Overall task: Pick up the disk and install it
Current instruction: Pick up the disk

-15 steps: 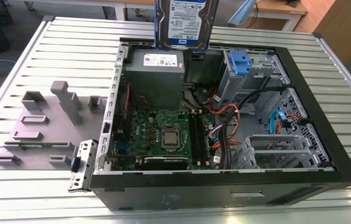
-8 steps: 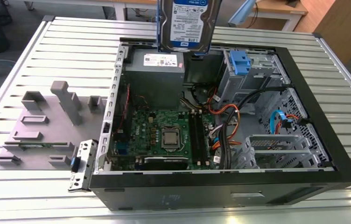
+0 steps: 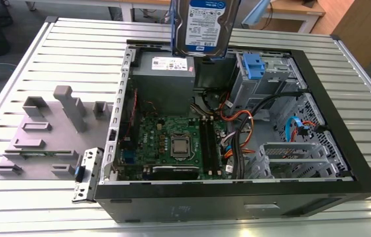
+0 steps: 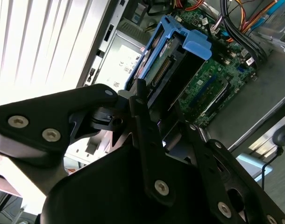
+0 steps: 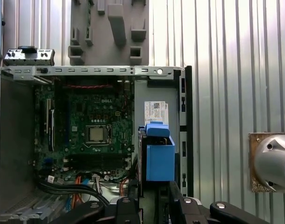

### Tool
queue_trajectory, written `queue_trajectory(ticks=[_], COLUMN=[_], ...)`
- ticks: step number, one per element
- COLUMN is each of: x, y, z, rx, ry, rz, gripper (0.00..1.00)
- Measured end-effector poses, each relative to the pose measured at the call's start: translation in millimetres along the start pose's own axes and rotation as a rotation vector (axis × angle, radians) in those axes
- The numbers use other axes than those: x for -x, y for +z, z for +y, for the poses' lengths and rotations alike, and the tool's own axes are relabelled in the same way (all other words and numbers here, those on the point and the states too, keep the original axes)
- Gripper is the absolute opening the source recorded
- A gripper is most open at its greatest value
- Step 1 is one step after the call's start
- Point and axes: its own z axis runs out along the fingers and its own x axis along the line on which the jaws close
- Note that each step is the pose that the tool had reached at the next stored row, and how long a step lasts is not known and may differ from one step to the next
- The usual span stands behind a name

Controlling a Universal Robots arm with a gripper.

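Claw [image 5: 152, 201] clamping the disk [image 3: 206, 24], disk hanging upright above the open computer case [image 3: 238, 197], near the power supply [image 3: 162, 79]; case sitting on a slatted metal desk [image 3: 73, 59], wooden furniture [image 3: 360, 24] standing behind

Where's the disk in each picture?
Exterior view: the disk is upright at the top edge, above the open case.
First wrist view: the disk is edge-on in the claw, beside the motherboard.
Second wrist view: the disk is blue-framed, before the motherboard.
Shared landmark: the green motherboard.
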Motion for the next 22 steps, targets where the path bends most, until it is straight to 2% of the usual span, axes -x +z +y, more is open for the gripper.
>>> queue_trajectory(ticks=[9, 15, 22], x=[0.8, 1.2, 1.2], y=[8.5, 11.5, 11.7], z=[-13.5, -24.8, -25.7], rx=[0.0, 0.0, 0.0001], ry=[0.0, 0.0, 0.0], rz=[0.0, -0.0001, 0.0001], gripper=[0.35, 0.35, 0.35])
